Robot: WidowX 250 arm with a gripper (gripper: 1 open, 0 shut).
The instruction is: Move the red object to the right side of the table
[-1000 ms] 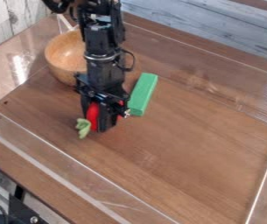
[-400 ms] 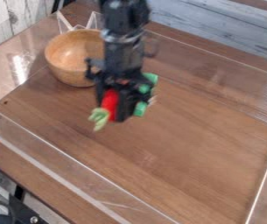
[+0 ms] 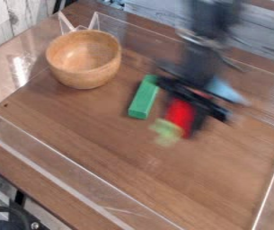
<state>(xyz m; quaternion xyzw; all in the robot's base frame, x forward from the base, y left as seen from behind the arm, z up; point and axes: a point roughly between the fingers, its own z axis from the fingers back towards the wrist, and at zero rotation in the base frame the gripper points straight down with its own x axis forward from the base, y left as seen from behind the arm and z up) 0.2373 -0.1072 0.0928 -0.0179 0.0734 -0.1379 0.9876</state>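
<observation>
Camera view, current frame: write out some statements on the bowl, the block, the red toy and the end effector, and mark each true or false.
1. The round wooden bowl stands upright. True.
2. The green rectangular block lies inside the bowl. False: it lies on the brown wood-grain tabletop, beside the bowl.
3. The small red toy with a light green stem is at the black end effector. True.
4. The arm looks sharp in this frame. False: it is blurred.
5. The bowl is on the image's right of the block. False: it is on the left.
</observation>
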